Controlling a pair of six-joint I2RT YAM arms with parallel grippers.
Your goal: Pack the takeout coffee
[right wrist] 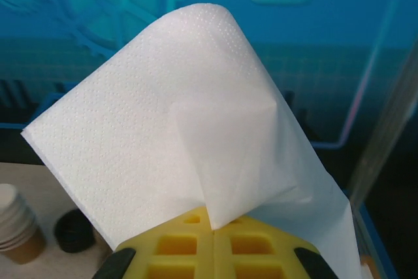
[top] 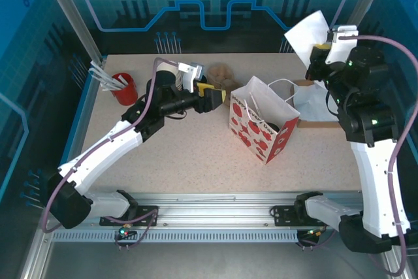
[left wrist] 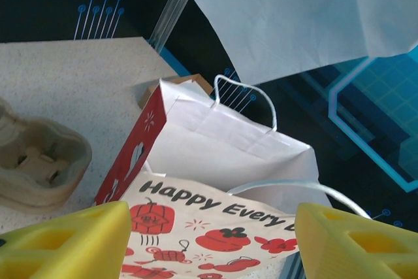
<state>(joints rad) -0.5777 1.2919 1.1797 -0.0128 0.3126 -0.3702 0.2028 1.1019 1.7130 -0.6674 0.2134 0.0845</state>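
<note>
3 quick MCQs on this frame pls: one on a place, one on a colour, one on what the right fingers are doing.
1. Where does the red cup of white utensils stand?
A) at the near edge
B) far-left part of the table
C) mid-table

2. What colour is the print on the bag?
A) green
B) blue
C) red

3. The right fingers are:
A) shut on a white napkin
B) open and empty
C) shut on a black lid

Answers:
1 B: the top view shows it near the far-left corner.
2 C: red motifs cover the white paper.
3 A: the right wrist view shows the napkin pinched between closed fingers.
</note>
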